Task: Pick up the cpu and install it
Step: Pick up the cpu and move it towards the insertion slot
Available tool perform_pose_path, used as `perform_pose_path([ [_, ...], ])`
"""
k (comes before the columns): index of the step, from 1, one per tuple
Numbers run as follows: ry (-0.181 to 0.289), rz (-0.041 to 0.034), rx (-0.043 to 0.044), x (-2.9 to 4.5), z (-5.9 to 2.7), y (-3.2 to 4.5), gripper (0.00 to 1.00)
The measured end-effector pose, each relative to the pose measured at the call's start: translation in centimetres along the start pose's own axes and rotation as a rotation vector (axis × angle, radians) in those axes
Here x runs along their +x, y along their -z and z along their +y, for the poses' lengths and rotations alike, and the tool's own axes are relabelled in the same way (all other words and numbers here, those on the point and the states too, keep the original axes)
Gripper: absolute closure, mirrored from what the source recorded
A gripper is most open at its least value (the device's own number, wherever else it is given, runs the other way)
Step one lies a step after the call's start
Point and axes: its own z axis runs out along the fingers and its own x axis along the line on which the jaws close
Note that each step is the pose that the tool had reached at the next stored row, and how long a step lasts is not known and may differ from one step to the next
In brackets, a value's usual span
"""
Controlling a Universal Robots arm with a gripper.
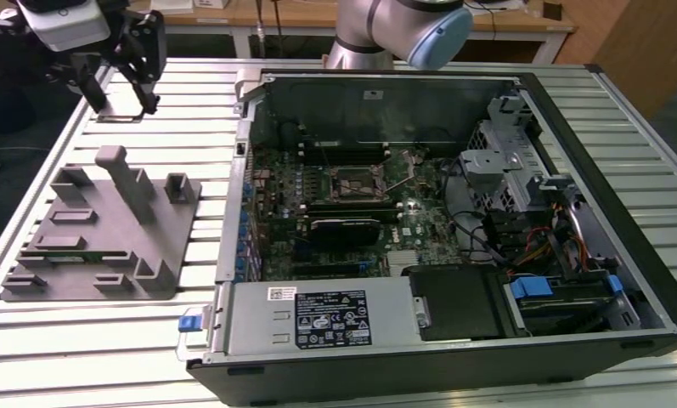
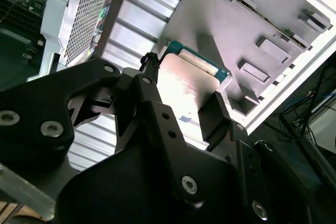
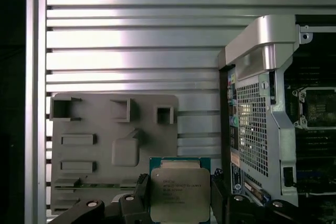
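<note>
- The gripper (image 1: 123, 106) is seen in the upper left of the exterior view, raised over the slatted table (image 1: 89, 340) beyond the grey fixture tray (image 1: 89, 246).
- The cpu (image 3: 180, 195) is clamped between the black fingers (image 2: 215, 114) at two opposite edges; its other two edges are uncovered.
- A strip of bare table is seen between the tray and the open computer case (image 1: 429, 378), bounded by the case's upright wall.
- The socket (image 1: 358, 181) is seen mid-motherboard, hemmed in by components and well apart from the gripper.
- The cpu's silvery top is shown in the first wrist view; its green rim and the finger contact are shown in the second wrist view.
</note>
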Motion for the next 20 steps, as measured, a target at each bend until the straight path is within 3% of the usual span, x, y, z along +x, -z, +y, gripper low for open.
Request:
perform_pose_path([
  [20, 0.000, 0.0000, 0.0000, -3.09, 0.29, -0.13, 0.45],
])
